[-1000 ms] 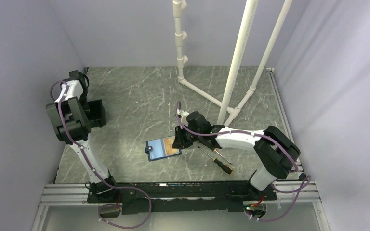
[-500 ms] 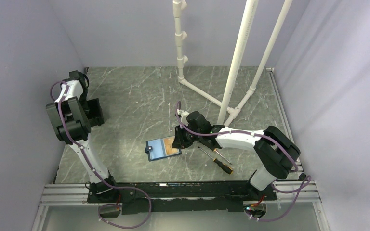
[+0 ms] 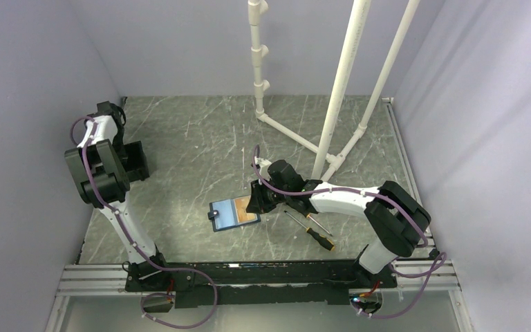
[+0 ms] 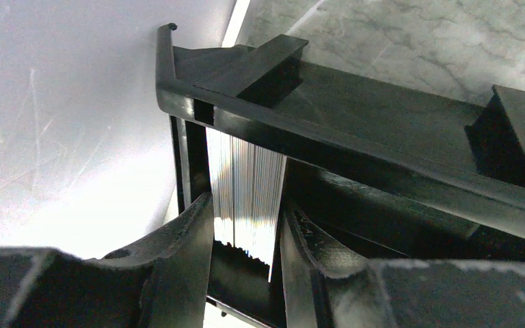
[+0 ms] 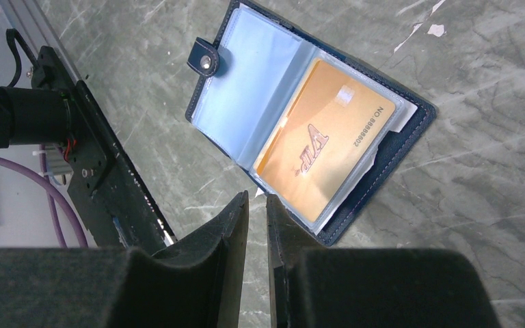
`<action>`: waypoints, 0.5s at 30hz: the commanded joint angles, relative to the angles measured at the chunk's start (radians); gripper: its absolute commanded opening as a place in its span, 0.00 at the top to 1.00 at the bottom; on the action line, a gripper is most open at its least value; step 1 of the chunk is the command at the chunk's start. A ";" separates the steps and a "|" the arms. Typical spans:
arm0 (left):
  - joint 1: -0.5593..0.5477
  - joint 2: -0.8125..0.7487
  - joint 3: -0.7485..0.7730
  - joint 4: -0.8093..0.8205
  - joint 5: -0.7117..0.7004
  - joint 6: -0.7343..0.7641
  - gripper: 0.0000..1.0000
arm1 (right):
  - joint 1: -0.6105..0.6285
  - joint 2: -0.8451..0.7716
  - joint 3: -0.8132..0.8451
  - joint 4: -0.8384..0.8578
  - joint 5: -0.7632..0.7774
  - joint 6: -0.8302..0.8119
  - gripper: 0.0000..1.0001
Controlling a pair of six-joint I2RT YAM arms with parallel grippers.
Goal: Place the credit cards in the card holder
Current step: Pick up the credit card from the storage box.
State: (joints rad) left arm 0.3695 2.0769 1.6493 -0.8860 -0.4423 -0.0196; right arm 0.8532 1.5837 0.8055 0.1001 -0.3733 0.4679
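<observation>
The holder (image 5: 246, 89) is laid open and flat at the centre of the top view so that its sleeves can be reached. One gold card (image 5: 321, 147) is already seated in a sleeve, at the right of the right wrist view. The right gripper (image 5: 257, 205) is held a little above the holder, not touching it. Its jaws are almost together, with a thin slit between them, and the sleeve's edge is not pinched. The remaining cards (image 4: 246, 184) are stood on edge in the box (image 4: 383, 130) at the left of the top view. The left gripper (image 4: 246, 236) is set astride them, jaws closed against both faces of the stack, apparently for a pick. Against the earlier top view, holder, screwdrivers (image 3: 316, 229) and right arm are unmoved, and the left arm is shifted only slightly.
</observation>
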 commanded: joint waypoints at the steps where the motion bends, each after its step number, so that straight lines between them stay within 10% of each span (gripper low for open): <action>1: 0.011 -0.020 0.008 -0.024 0.122 -0.024 0.92 | -0.003 -0.019 -0.005 0.047 -0.009 0.003 0.82; 15: -0.002 -0.100 -0.115 0.038 0.419 -0.070 0.95 | -0.003 0.009 0.003 0.050 -0.019 0.005 0.82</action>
State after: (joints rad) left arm 0.3847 2.0010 1.5806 -0.8574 -0.2005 -0.0418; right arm 0.8532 1.5841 0.8055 0.1020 -0.3767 0.4683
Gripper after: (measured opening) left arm 0.401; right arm 0.182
